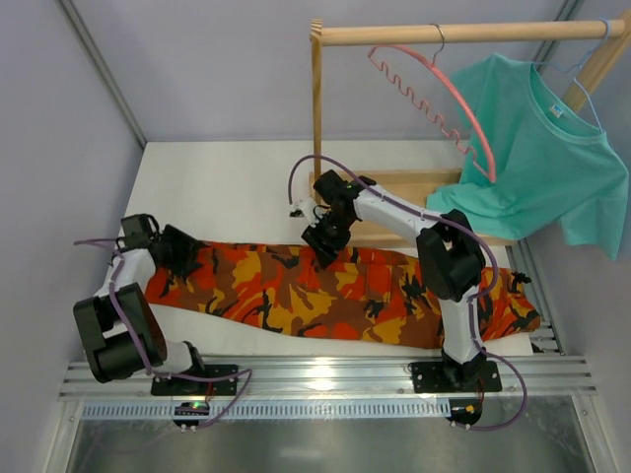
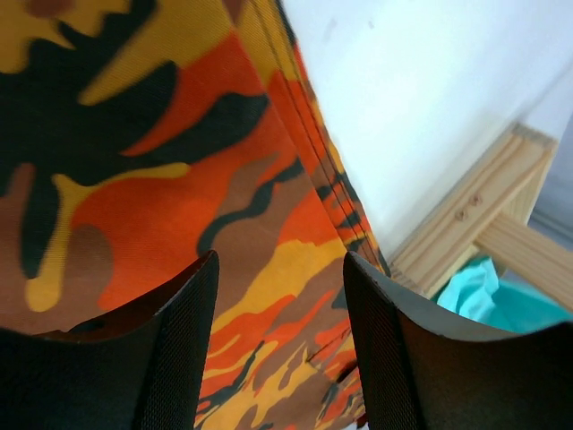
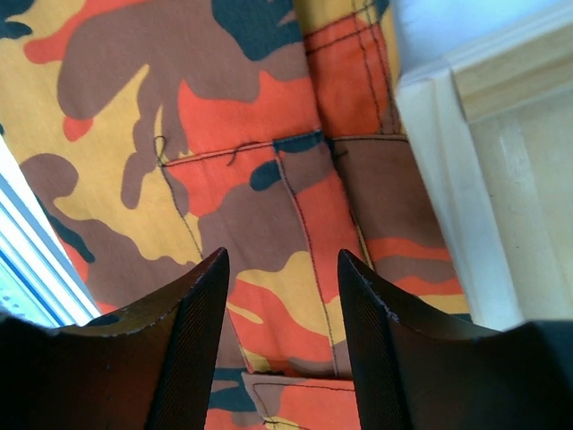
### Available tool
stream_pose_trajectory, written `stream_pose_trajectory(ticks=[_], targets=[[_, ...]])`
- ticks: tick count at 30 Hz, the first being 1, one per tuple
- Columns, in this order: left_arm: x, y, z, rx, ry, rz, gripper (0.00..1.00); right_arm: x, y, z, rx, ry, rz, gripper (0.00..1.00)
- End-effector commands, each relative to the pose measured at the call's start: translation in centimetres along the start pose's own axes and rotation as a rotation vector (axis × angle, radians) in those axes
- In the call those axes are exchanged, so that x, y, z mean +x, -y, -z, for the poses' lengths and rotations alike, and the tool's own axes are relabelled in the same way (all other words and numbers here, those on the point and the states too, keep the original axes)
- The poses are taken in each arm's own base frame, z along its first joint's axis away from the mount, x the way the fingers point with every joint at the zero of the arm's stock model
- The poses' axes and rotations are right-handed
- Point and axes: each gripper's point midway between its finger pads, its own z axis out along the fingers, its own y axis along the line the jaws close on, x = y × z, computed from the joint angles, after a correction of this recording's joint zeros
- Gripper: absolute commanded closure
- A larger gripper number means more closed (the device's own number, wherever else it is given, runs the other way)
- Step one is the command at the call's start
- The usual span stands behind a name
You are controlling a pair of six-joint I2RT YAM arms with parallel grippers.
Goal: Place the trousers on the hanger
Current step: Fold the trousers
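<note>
Trousers (image 1: 335, 291) lie spread flat on the table (image 1: 217, 187), just in front of the wooden rack (image 1: 317, 118); pink hanger (image 1: 463, 108) hangs from the rack's top rail beside a teal shirt (image 1: 537, 158). Left gripper (image 2: 280, 269) sits over the trouser end farthest from the rack, fingers apart above the cloth. Right gripper (image 3: 282, 269) hovers at the trouser edge nearest the rack's base, fingers apart too.

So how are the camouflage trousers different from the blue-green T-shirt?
The trousers lie spread out flat on the table; the T-shirt hangs up under the wooden rail. The trousers are patterned in orange, red, brown and black; the T-shirt is one plain teal colour. The trousers stretch long across the table; the T-shirt looks shorter and wider. Both are cloth clothes.
</note>
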Motion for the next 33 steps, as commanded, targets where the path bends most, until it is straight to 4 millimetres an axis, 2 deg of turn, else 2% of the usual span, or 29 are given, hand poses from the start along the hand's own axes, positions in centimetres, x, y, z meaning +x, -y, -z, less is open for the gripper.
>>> stream_pose_trajectory(ticks=[1,6,8,12,15,18,22,23,25,30,32,33], targets=[[-3.1,-1.2,0.4,-0.09,0.128,0.096,0.42,0.5,0.6,-0.2,-0.031,0.003,0.007,0.45],[-6.2,-2.9,1.0,-0.144,0.227,0.207,0.41,0.7,1.7,0.2,-0.02,0.024,-0.015,0.44],[-7.3,-2.8,1.3,-0.151,0.232,0.22,0.41,1.0,2.2,0.5,-0.02,0.031,-0.03,0.44],[-8.5,-5.0,1.4,-0.213,0.221,0.269,0.44,2.5,2.4,0.3,-0.026,0.01,-0.051,0.44],[-9.0,-7.4,1.6,-0.256,0.227,0.321,0.5,3.4,2.3,-0.2,-0.031,-0.01,-0.053,0.44],[-10.0,-9.5,2.0,-0.286,0.243,0.376,0.6,3.8,2.3,-0.3,-0.03,-0.012,-0.054,0.44],[-11.3,-11.7,2.0,-0.349,0.271,0.415,0.79,4.4,2.3,-0.3,-0.03,-0.018,-0.06,0.43],[-11.2,-12.9,1.7,-0.383,0.252,0.445,0.82,4.3,2.4,-0.3,-0.027,-0.015,-0.059,0.43],[-11.4,-13.4,1.4,-0.393,0.24,0.456,0.88,4.4,2.4,-0.3,-0.026,-0.013,-0.059,0.43],[-11.0,-15.8,0.4,-0.451,0.21,0.489,0.93,4.5,2.2,-0.5,-0.034,-0.013,-0.066,0.43],[-11.1,-16.3,0.4,-0.462,0.204,0.501,0.94,4.6,2.5,-0.4,-0.018,-0.012,-0.078,0.46],[-10.8,-16.7,0.2,-0.475,0.188,0.512,0.95,4.6,2.6,-0.4,-0.006,-0.014,-0.078,0.51]])
